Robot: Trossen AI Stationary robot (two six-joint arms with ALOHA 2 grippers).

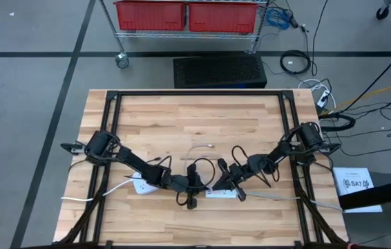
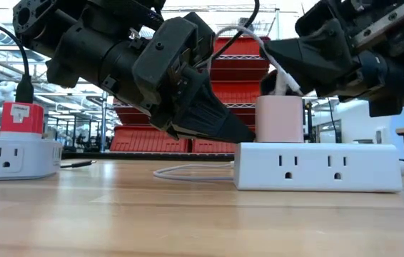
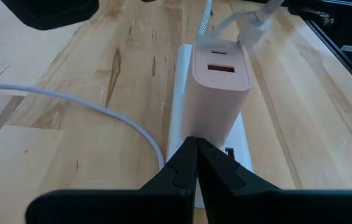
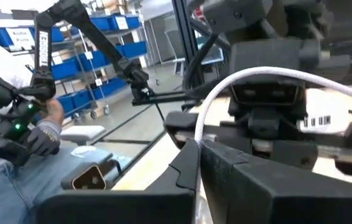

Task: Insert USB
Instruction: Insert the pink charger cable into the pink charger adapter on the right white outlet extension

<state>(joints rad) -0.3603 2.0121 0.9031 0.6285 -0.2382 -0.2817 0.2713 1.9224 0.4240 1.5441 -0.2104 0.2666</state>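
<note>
Low view: pink charger (image 2: 280, 119) in power strip (image 2: 317, 167)

Overhead straight down on the worktop (image 1: 195, 114), low view level and close, both sharing the power strip (image 2: 318, 166).

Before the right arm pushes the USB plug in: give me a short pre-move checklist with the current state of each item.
1. Charger seated in the power strip: ok, it stands upright in it.
2. Charger ports unobstructed: ok, both slots show clear in the left wrist view.
3. Right gripper holds the cable: ok, fingers shut on it.
4. Plug lined up with a port: cannot tell; it sits just past the charger's top, not yet in.
5. Left gripper bracing the charger: cannot tell; it is shut with its tips at the charger's side, contact unclear.
</note>
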